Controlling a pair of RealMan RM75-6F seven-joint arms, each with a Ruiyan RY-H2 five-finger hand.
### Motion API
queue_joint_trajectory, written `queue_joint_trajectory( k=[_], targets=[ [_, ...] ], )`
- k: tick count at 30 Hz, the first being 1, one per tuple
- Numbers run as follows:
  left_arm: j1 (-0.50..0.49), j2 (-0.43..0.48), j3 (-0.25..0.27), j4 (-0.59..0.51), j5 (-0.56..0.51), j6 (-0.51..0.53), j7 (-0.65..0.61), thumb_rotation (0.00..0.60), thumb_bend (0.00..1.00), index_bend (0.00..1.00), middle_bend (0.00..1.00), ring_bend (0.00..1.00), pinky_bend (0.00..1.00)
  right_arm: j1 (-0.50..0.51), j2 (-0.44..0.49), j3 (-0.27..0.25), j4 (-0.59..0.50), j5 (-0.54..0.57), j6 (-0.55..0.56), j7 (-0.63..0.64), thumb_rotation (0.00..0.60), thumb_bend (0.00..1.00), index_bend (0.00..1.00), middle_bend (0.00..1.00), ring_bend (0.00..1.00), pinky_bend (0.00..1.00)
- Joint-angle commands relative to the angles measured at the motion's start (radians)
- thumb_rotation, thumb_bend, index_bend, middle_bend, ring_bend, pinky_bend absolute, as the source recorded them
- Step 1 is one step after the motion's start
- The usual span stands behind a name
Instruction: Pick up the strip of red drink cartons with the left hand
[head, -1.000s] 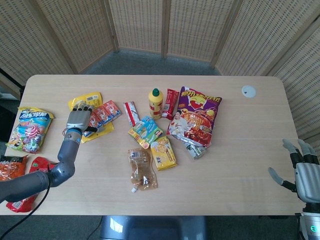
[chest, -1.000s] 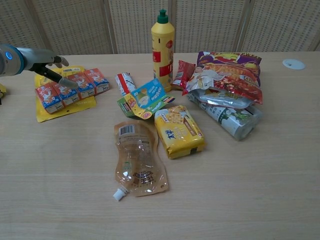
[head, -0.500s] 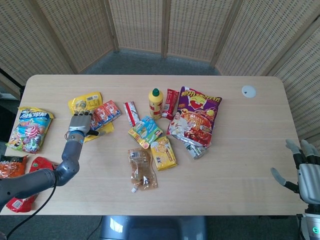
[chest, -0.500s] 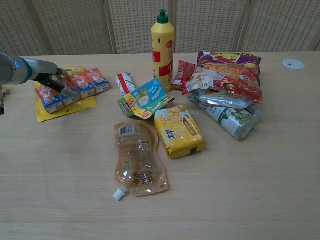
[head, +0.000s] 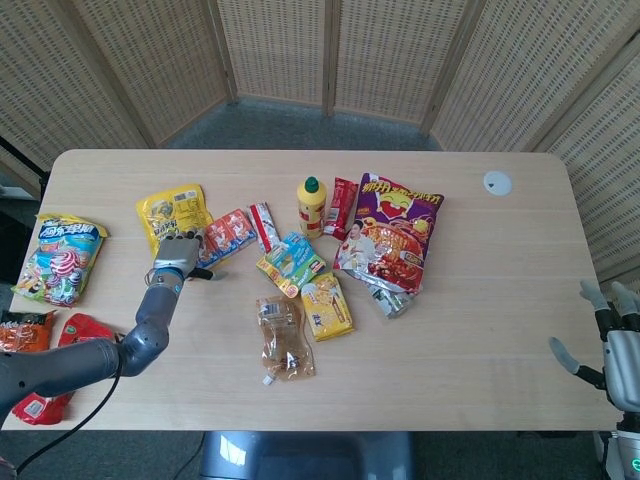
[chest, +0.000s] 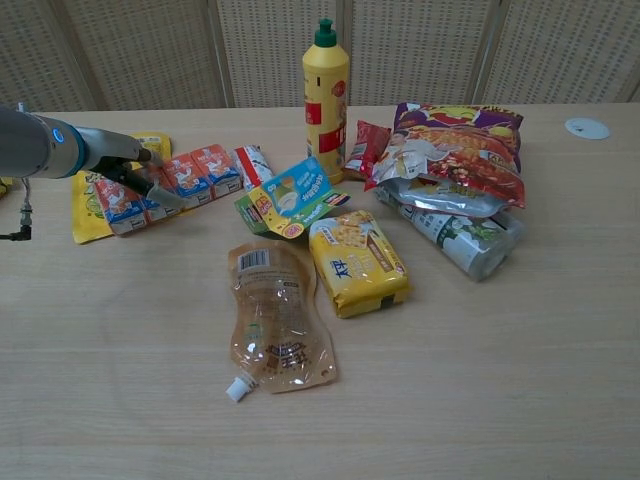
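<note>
Now strip of red drink cartons (chest: 170, 181) gripped under left robot hand (chest: 133, 170), beside yellow pouch (head: 172, 211).

The table (head: 480, 300) looks like pale matt wood, the clear pouch (chest: 275, 325) and purple bag (head: 392, 232) are glossy plastic film, the yellow bottle (chest: 326, 90) is smooth plastic, and the left hand (head: 176, 257) is grey metal.

Looks like a lab test setup: bare wooden table (head: 480, 330) strewn with snack packets (head: 392, 232), closed in by woven folding screens (head: 330, 50).
</note>
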Motion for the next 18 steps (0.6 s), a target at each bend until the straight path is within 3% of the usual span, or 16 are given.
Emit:
queue_joint_trajectory(
  k=[1, 9, 13, 18],
  targets=[
    [0.002, 0.008, -0.007, -0.018, 0.051, 0.021, -0.03, 0.233, 0.07, 0.0, 0.0, 0.0, 0.0, -0.002, 0.002, 0.001, 0.001, -0.001, 0.001, 0.004, 0.038, 0.26, 0.09, 0.25, 0.0, 0.0],
    [0.024, -0.02, 0.015, -0.025, 0.19, 0.172, -0.047, 0.24, 0.07, 0.0, 0.0, 0.0, 0.0, 0.005, -0.003, 0.007, 0.014, -0.007, -0.006, 0.02, 0.043, 0.26, 0.09, 0.25, 0.0, 0.0],
    [0.033, -0.037, 0.028, -0.024, 0.218, 0.197, -0.031, 0.283, 0.07, 0.0, 0.0, 0.0, 0.0, 0.006, -0.004, 0.009, 0.018, -0.013, -0.005, 0.026, 0.04, 0.26, 0.09, 0.25, 0.0, 0.0],
    [0.045, -0.061, 0.038, -0.006, 0.241, 0.211, -0.01, 0.296, 0.07, 0.0, 0.0, 0.0, 0.0, 0.002, -0.003, 0.01, 0.021, -0.016, 0.0, 0.036, 0.041, 0.26, 0.09, 0.25, 0.0, 0.0]
  ],
)
